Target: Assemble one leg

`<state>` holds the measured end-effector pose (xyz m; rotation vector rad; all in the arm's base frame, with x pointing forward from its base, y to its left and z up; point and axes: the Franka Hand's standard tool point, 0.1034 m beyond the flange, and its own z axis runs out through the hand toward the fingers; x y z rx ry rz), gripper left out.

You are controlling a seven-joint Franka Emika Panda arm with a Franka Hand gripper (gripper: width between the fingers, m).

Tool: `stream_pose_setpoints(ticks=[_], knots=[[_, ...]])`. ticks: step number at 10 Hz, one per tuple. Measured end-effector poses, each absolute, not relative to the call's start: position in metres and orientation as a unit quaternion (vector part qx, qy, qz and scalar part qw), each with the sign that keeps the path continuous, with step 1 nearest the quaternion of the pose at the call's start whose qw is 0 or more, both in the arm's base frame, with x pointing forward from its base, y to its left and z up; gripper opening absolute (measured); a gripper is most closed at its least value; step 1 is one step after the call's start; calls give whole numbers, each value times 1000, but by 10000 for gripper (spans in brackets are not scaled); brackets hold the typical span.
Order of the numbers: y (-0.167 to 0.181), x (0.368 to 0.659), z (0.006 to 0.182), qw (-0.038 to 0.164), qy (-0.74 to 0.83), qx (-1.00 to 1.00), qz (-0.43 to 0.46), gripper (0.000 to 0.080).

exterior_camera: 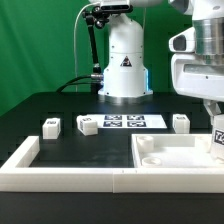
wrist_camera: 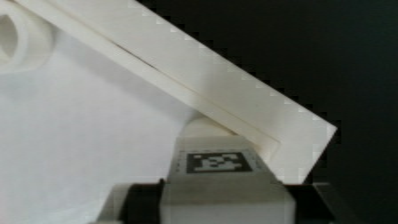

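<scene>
My gripper [exterior_camera: 216, 128] is at the exterior view's right edge, shut on a small white leg [exterior_camera: 218, 140] with a black-and-white tag. It holds the leg over the right end of the large flat white panel [exterior_camera: 175, 152]. In the wrist view the held leg [wrist_camera: 221, 178] sits between the dark fingers [wrist_camera: 146, 200], and the gripper [wrist_camera: 228, 204] is just above the panel [wrist_camera: 107, 130] near its raised edge. Whether the leg touches the panel is unclear. Three more legs lie on the table: two on the left [exterior_camera: 50, 126] [exterior_camera: 87, 126] and one on the right [exterior_camera: 181, 122].
The marker board [exterior_camera: 122, 122] lies in front of the robot base [exterior_camera: 124, 65]. A white L-shaped rail [exterior_camera: 30, 160] runs along the front and left of the work area. A round recess [wrist_camera: 18, 40] shows in the panel in the wrist view.
</scene>
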<state>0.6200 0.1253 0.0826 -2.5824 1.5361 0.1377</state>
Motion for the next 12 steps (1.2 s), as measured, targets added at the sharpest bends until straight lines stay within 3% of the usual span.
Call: stream_pose_setpoints(ticks=[1, 2, 3, 4, 12], knots=[[127, 620, 83, 67, 510, -857, 46, 302], [127, 620, 82, 67, 498, -863, 45, 470], [127, 620, 82, 68, 483, -872, 44, 470], [125, 620, 82, 69, 468, -880, 43, 614], [115, 620, 80, 70, 51, -996, 7, 649]])
